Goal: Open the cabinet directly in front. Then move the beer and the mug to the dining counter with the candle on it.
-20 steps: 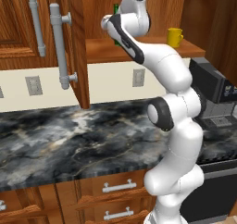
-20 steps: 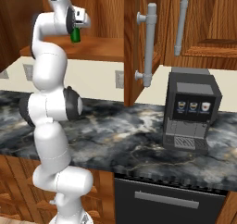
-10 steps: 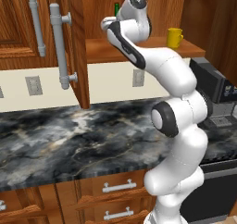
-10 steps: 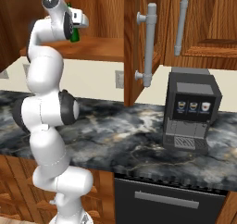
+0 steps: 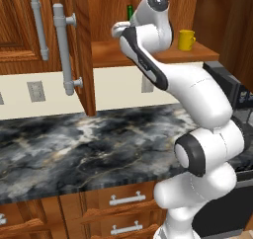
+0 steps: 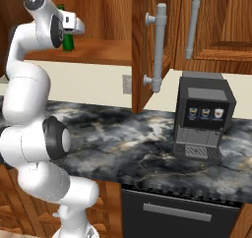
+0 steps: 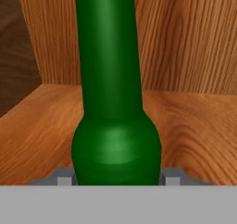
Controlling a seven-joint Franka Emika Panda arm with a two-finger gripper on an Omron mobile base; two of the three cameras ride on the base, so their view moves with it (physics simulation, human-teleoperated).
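Hand view looks into my open cabinet [image 7: 185, 56]: a warm wood shelf [image 7: 194, 135] with grained walls behind. From the base, dark veined marble countertop [image 5: 74, 149] runs below, with a coffee machine [image 6: 203, 116] to my right. My claw [image 7: 115, 177] pinches the beer [image 7: 113, 102] high on its body; the bottle stands upright, neck pointing up. Farther right on that shelf is the yellow mug [image 5: 186, 39].
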